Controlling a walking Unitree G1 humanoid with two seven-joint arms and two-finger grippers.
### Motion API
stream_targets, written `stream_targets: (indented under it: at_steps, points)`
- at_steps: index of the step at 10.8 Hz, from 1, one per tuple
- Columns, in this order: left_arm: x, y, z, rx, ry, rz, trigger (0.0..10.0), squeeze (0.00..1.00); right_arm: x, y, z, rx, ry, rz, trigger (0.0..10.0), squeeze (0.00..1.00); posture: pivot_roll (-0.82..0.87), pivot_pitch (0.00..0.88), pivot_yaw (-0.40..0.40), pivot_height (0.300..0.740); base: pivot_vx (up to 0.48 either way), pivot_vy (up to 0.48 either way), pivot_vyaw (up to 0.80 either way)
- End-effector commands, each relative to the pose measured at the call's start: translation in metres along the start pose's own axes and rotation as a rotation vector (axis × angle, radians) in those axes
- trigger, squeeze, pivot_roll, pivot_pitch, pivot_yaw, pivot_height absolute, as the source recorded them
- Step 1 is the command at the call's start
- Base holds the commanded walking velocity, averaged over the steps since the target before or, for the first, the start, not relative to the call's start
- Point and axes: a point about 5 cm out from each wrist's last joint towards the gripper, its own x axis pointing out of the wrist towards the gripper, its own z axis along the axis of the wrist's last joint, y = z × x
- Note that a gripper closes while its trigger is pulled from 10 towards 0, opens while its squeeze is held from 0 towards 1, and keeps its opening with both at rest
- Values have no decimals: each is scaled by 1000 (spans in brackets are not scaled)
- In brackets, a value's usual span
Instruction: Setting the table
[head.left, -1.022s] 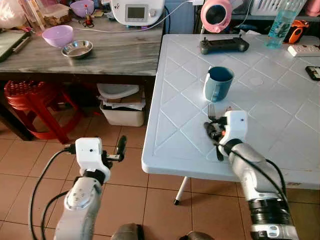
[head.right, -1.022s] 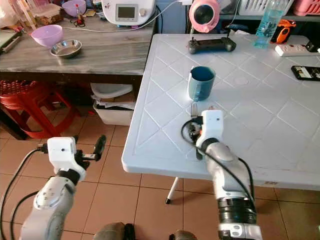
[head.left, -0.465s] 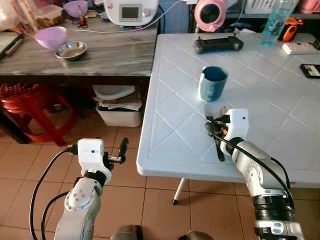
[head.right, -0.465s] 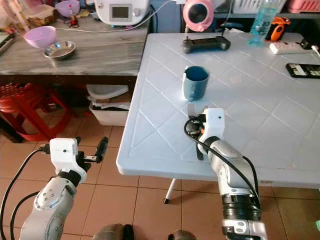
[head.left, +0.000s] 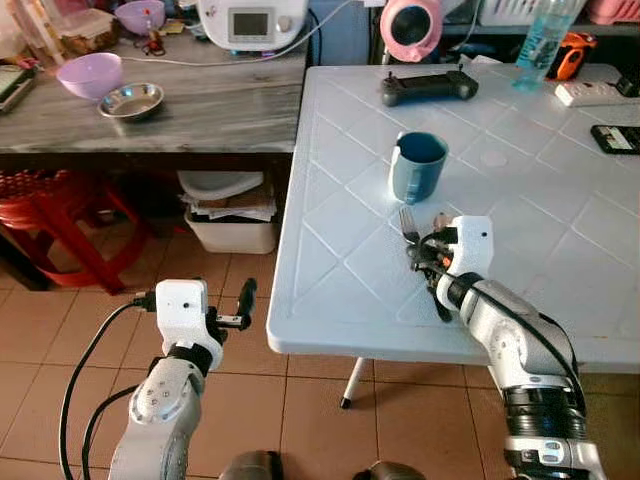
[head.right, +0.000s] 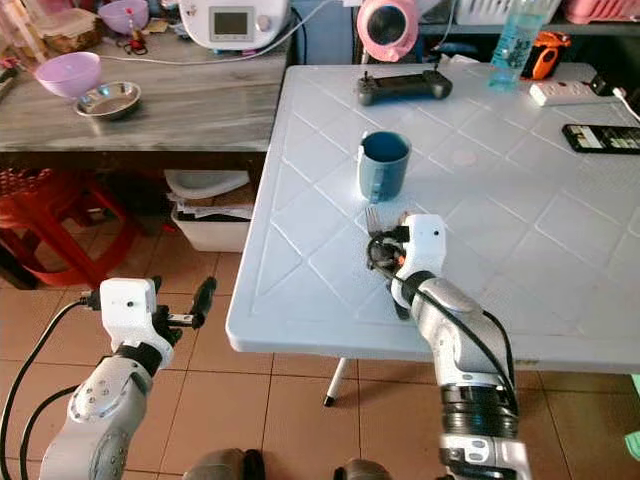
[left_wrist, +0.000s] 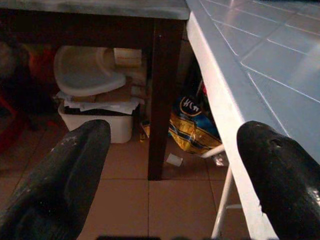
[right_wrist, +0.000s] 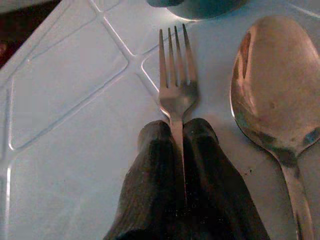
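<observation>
Where the right tool (right_wrist: 178, 137) rests low on the white counter (head.left: 340, 230), its two black fingers (right_wrist: 152, 165) are pressed together on the neck of a fork (right_wrist: 176, 82), holding it just below the head. The fork lies flat on the counter surface with its tines pointing toward the blue mug (head.left: 417, 166), which stands upright just beyond the tines and apart from them. A spoon (right_wrist: 275, 95) lies on the counter just beside the fork, bowl upward and roughly parallel to it, outside the closed fingers. From the head camera the fork tines (head.left: 408, 222) show near the front part of the counter, with the silver right arm reaching in from below.

The left tool (head.left: 243, 300) hangs over the tiled floor (head.left: 60, 320), beside the counter's front corner and well apart from the tableware. Its fingers (left_wrist: 65, 165) stand wide apart and hold nothing; between them the wrist camera looks under the counters at a white bin (left_wrist: 95, 120).

At the far side of the white counter lie a black game controller (head.left: 428, 88), a water bottle (head.left: 552, 40) and a power strip (head.left: 590, 92). On the adjoining wooden counter (head.left: 200, 110) stand a purple bowl (head.left: 88, 73) and, just beside it, a steel bowl (head.left: 131, 100).
</observation>
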Motion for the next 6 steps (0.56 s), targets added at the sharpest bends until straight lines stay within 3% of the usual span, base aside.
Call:
stream_targets:
  at_steps: [1,3,6]
  points:
    - [-1,6,0,10,10,34,10000,0,2,18,-41,114,201,75,0,0,40,95,64,740,0,0,0]
    - [1,6,-1,25,15,48,10000,0,-7,41,-42,106,212,190,0,0,33,93,61,740,0,409,0]
    - [5,7,2,50,-14,65,10000,0,-7,42,-35,6,136,159,0,0,29,84,55,740,0,480,0]
